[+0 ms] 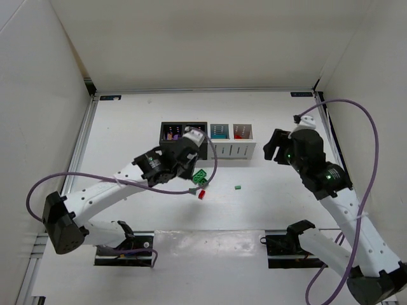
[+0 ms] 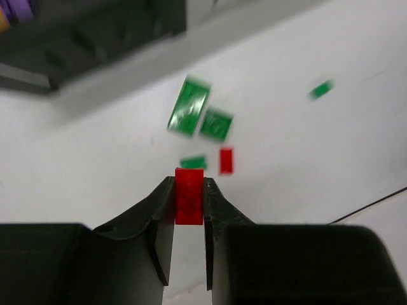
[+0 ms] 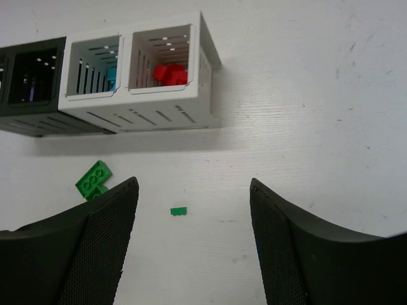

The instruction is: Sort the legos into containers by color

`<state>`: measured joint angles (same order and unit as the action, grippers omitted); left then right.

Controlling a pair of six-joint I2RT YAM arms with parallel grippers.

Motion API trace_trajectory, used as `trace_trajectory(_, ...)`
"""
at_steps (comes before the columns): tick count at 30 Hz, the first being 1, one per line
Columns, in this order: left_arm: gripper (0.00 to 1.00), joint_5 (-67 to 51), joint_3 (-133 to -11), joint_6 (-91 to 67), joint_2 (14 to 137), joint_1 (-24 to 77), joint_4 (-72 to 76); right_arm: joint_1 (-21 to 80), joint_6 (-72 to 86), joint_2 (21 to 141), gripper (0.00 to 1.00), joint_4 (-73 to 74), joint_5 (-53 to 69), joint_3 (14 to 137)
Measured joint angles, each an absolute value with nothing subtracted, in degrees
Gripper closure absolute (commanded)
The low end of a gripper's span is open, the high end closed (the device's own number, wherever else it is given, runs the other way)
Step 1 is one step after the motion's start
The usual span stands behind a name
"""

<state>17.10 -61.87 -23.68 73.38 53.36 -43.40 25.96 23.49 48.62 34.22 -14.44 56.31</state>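
**Top external:** left gripper (image 1: 189, 147) just in front of the black containers (image 1: 232, 151), its fingertips and load hard to make out. Right gripper (image 1: 275, 147) well apart, right of the row.

**Left wrist:** jaws clamped on a red brick (image 2: 189, 204). Loose legos (image 2: 189, 115) on the table beyond, blurred.

**Right wrist:** jaws spread wide, holding nothing, above a small green brick (image 3: 179, 211). Black bins cut off at the left edge.

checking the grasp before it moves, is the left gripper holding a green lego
No, the left wrist view shows the left gripper shut on a red lego, with the green legos lying loose beyond it.
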Motion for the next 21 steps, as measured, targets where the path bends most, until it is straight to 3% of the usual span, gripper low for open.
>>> trace_trajectory(4,0.77,16.88,-76.34,-16.27,78.89,53.34,-40.88,21.69,23.59,44.07,0.27,35.97,-13.89,55.29)
trace_trajectory(13,0.77,9.37,-111.66,-5.17,109.25,50.96,-38.39,10.72,23.03,39.68,0.27,37.56,-7.97,54.28)
trace_trajectory(21,0.76,5.74,-131.83,-1.96,126.93,49.30,-42.81,3.09,21.58,39.90,0.27,37.63,-0.23,52.23)
